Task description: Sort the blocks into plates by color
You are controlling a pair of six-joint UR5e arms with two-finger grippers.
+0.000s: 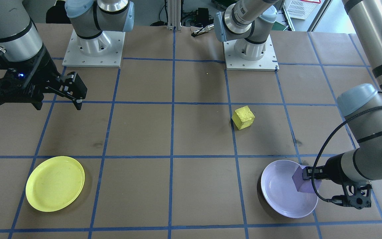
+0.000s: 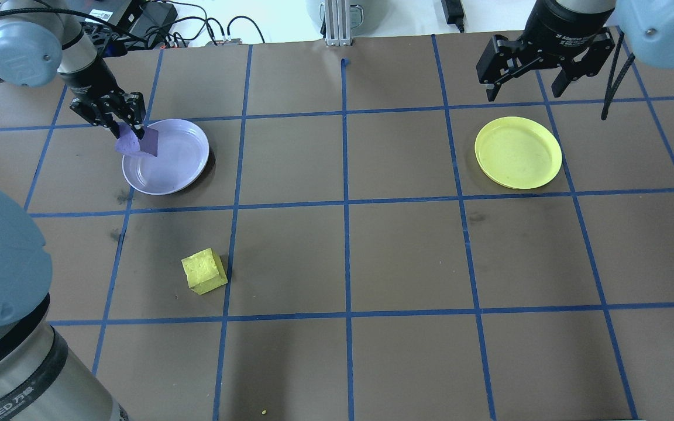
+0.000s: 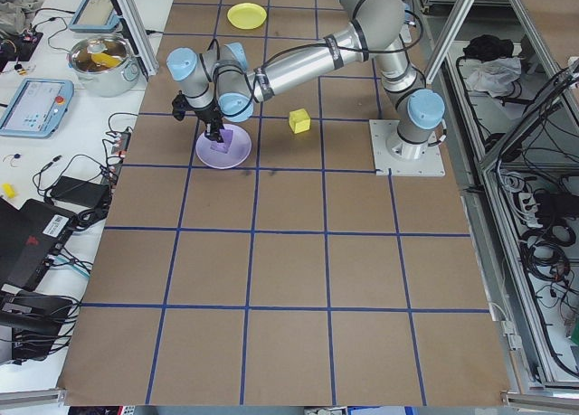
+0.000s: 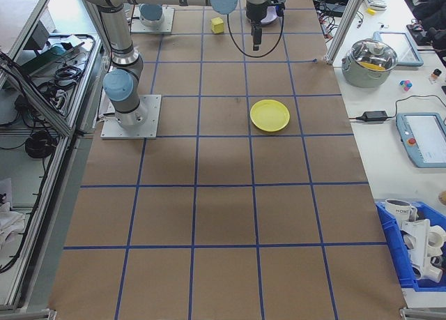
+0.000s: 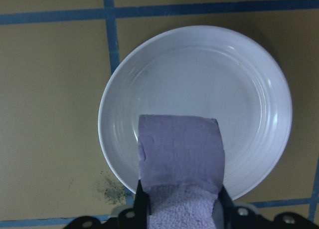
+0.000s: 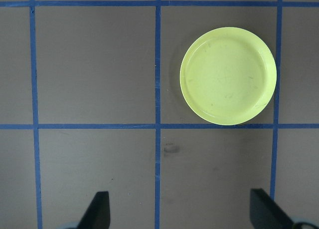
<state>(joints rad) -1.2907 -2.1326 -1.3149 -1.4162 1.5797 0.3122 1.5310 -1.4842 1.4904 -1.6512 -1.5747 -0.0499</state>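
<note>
My left gripper (image 2: 132, 130) is shut on the light purple block (image 2: 137, 141), held above the lavender plate (image 2: 176, 161). In the left wrist view the purple block (image 5: 180, 156) sits between the fingers, over the lavender plate (image 5: 234, 104). The yellow block (image 2: 203, 271) rests on the table, nearer the robot than that plate. The yellow plate (image 2: 518, 152) lies on the right side with nothing in it. My right gripper (image 2: 527, 82) hangs open beyond the yellow plate, well above the table.
Brown paper with a blue tape grid covers the table. Both arm bases (image 1: 93, 49) stand at the robot's edge. A bench along the far side (image 3: 90, 62) holds a pot, tablets and cables. A blue bin (image 4: 418, 247) sits off the table.
</note>
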